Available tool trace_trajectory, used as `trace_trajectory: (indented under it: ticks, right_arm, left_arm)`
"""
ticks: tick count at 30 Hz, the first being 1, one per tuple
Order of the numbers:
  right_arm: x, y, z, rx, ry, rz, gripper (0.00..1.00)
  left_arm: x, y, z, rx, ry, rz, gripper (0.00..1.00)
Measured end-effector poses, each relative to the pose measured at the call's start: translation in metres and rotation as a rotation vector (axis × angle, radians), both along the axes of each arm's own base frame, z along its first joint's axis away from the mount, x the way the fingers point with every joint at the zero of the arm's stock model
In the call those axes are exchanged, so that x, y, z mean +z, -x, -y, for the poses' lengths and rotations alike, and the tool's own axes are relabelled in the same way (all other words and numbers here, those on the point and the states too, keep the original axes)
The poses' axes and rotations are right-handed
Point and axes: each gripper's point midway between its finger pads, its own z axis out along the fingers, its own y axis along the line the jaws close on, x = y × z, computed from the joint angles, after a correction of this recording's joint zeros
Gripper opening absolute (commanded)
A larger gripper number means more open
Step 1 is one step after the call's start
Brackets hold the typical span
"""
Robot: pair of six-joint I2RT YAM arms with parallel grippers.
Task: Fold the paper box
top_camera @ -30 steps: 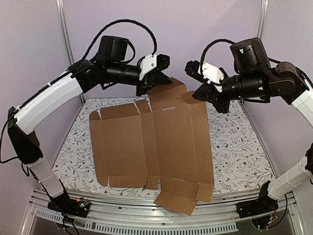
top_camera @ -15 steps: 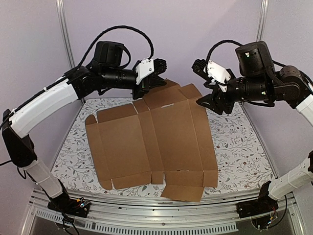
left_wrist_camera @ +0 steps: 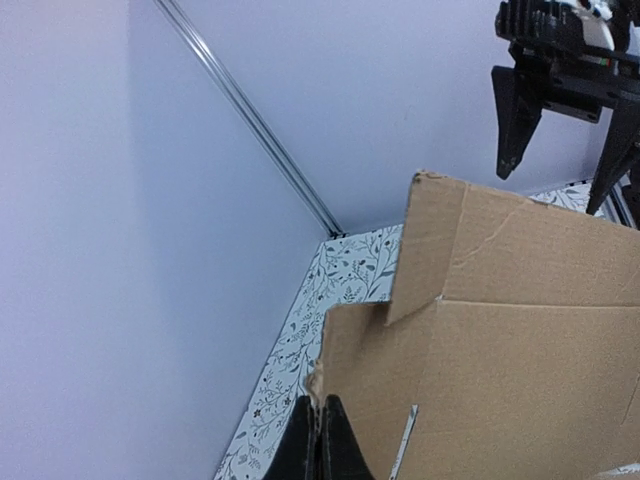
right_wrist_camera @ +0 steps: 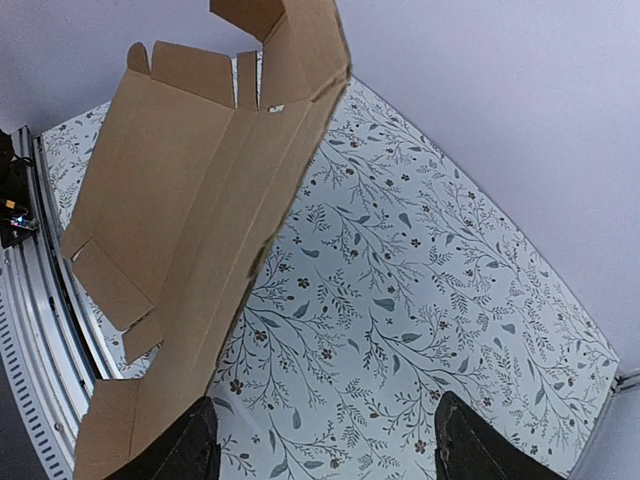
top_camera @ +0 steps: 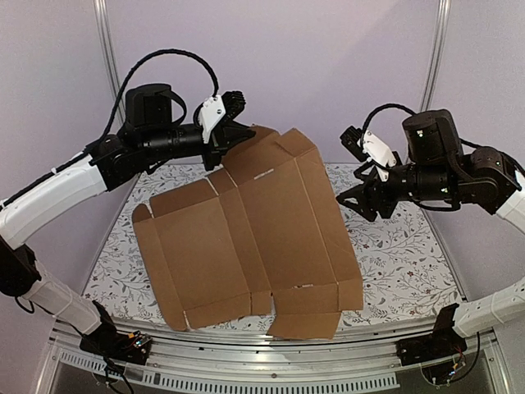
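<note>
On your left, the left tool (top_camera: 232, 138) is raised above the far left part of the worktop (top_camera: 394, 254). Its fingers are pinched tight on the far edge of the paper box (top_camera: 262, 222). In the left wrist view, the left tool (left_wrist_camera: 320, 430) has its two black fingertips pressed together, with the ragged edge of the cardboard (left_wrist_camera: 500, 350) caught just above them.

Moving to the middle, the paper box is still an unfolded brown sheet with its creases, slits and flaps all showing. It slopes: the gripped far end is lifted off the flowered cloth, and the near end lies down on the worktop. A narrow side panel with small tabs spreads out to the left. One near flap pokes past the worktop's front edge. At the far end, a flap stands up beside the pinched corner.

On your right, the right tool (top_camera: 358, 203) hangs over the worktop just off the box's right-hand edge and does not touch it. Its jaws are spread wide with nothing between them. In the right wrist view, the right tool (right_wrist_camera: 325, 403) shows only flowered cloth (right_wrist_camera: 420, 300) between its fingertips, and the paper box (right_wrist_camera: 190, 200) lies off to one side. From the left wrist, you can see the right tool (left_wrist_camera: 560, 165) beyond the raised flap, with its fingers well apart.
</note>
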Motion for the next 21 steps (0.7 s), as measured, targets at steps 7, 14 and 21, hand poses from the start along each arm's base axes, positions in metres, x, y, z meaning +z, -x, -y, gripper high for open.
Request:
trace_trajectory:
  ticks: [7, 14, 21]
  right_arm:
    - [-0.02, 0.001, -0.022, 0.03, -0.122, -0.131, 0.71]
    - [-0.012, -0.005, -0.027, 0.001, -0.218, -0.163, 0.65]
    - [0.007, -0.007, -0.013, -0.064, -0.274, -0.134, 0.62]
  left_arm:
    - [-0.005, -0.008, -0.006, 0.049, 0.038, -0.042, 0.0]
    - [-0.009, -0.013, -0.01, 0.089, 0.044, -0.055, 0.0]
    - [-0.017, -0.015, -0.018, 0.113, 0.04, -0.064, 0.0]
